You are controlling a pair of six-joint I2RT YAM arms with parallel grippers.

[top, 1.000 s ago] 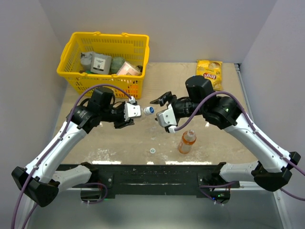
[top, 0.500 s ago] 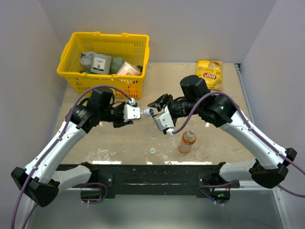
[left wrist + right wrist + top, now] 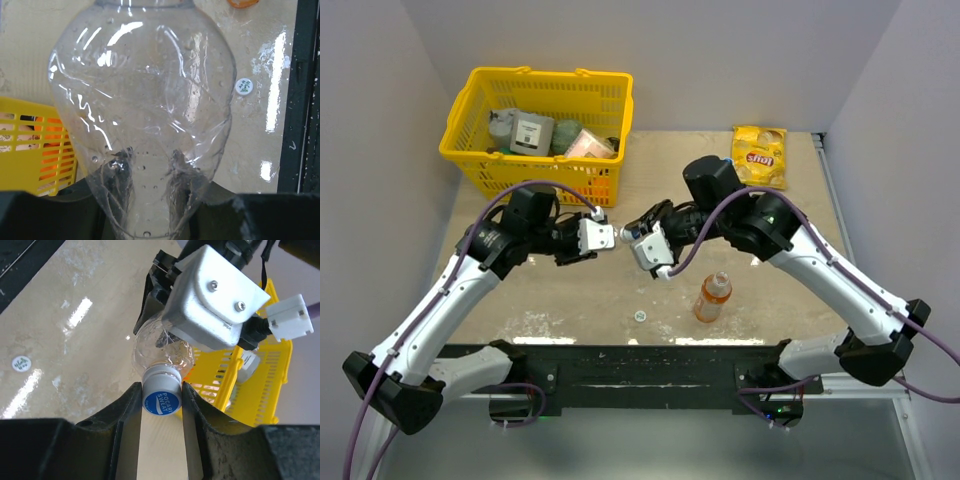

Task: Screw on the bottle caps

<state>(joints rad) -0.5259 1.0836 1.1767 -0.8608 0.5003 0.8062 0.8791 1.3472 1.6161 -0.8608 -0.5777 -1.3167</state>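
My left gripper (image 3: 592, 239) is shut on a clear bottle (image 3: 145, 100), held tilted with its neck pointing up and to the right. The bottle fills the left wrist view, where my gripper (image 3: 147, 172) squeezes its lower part. A blue cap (image 3: 161, 399) sits on the bottle's neck. My right gripper (image 3: 161, 387) is shut on that cap, one finger on each side, and it shows in the top view (image 3: 636, 236). An orange bottle (image 3: 712, 296) stands uncapped on the table. A whitish cap (image 3: 639, 316) lies on the table near the front. No other bottle or cap shows.
A yellow basket (image 3: 480, 150) of goods stands at the back left, close behind the left gripper. A yellow chip bag (image 3: 760, 152) lies at the back right. A black rail (image 3: 620, 362) runs along the table's near edge.
My right gripper has moved left to the bottle's neck and its jaws, open before, have shut round the blue cap. The left arm has hardly moved.
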